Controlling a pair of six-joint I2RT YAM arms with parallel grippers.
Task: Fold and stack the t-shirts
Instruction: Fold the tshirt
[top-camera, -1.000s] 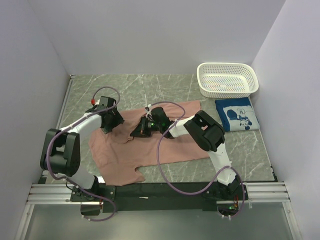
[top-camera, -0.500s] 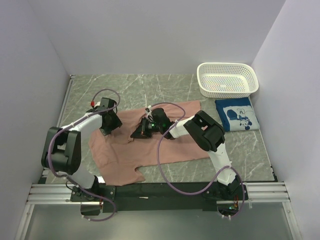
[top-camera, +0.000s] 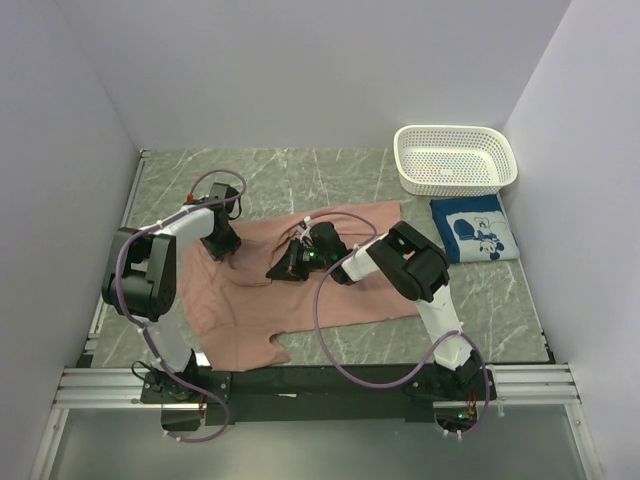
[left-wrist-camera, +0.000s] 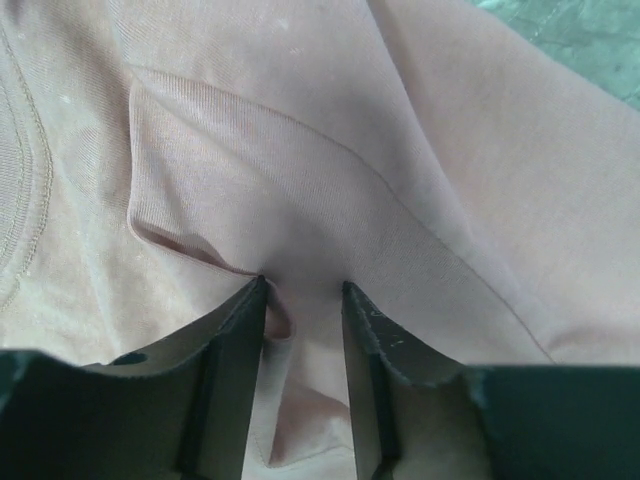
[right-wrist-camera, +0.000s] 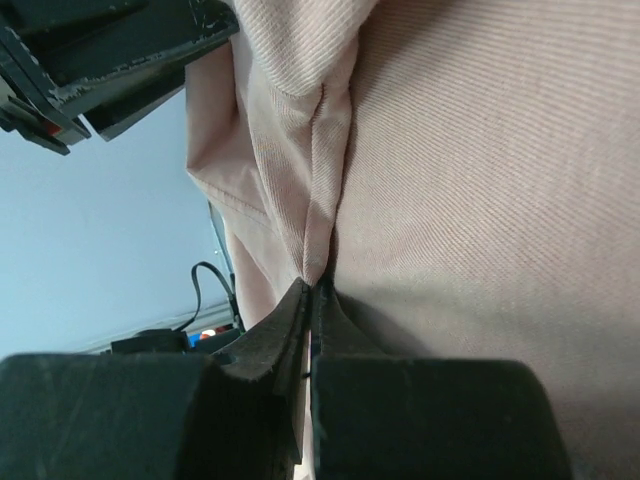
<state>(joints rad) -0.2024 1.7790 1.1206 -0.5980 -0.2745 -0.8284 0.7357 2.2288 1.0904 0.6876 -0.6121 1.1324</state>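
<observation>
While the blue t-shirt (top-camera: 476, 232) lies folded to its right, the right gripper (right-wrist-camera: 312, 288) pinches the unfolded pink t-shirt (top-camera: 250, 320); the left gripper (left-wrist-camera: 303, 288), half apart, straddles a ridge.

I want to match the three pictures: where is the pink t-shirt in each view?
Top external: pink t-shirt spread across the middle of the table.
Left wrist: fills nearly the frame; a ridge stands between the left gripper fingers.
Right wrist: fills the right side; the right gripper pinches a fold.
Shared landmark: the table's green marble, in top and left wrist views only.
</observation>
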